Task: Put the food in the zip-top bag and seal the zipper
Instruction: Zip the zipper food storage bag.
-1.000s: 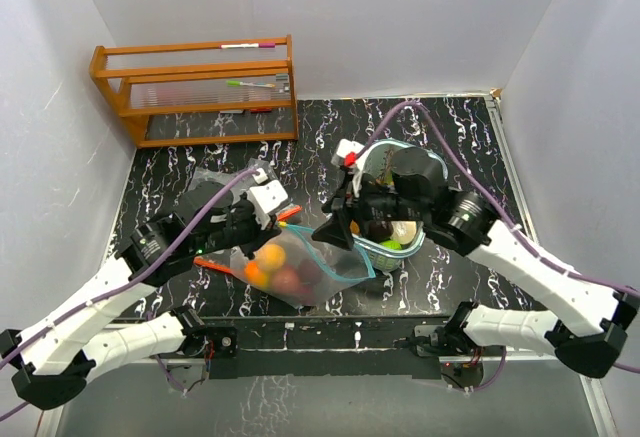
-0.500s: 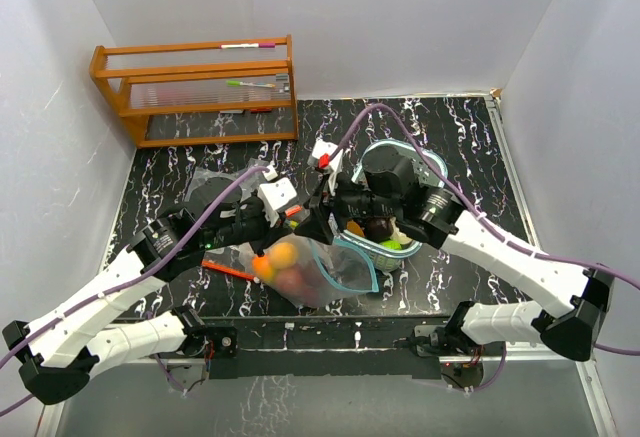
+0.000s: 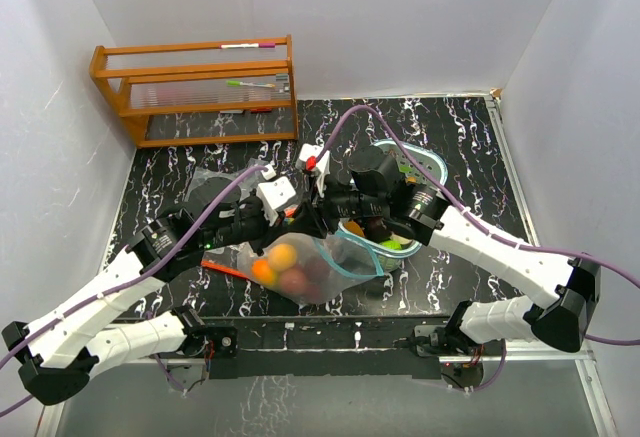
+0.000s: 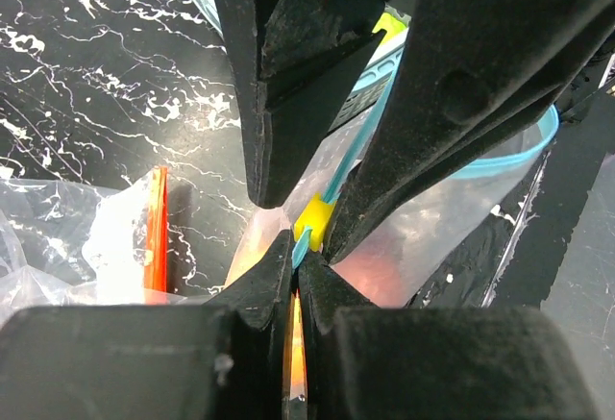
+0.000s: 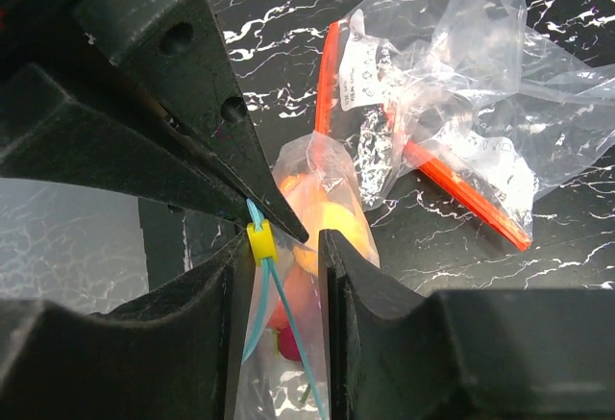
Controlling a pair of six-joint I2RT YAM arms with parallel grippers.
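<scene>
Two bags are on the table. One bag (image 3: 335,257), teal-zippered, holds at least three pieces of food (image 3: 283,255): two orange and one dark red. The second bag (image 3: 212,182), orange-zippered, lies just beside it. The left gripper (image 4: 293,247) is clamped on the teal zipper's end. The right gripper (image 5: 283,244) stands narrowly apart, astride the one yellow slider (image 5: 259,242). One basket (image 3: 438,169) holds a few more pieces.

Lab test booth: white partition walls (image 3: 400,17), black marbled table (image 3: 470,127).
</scene>
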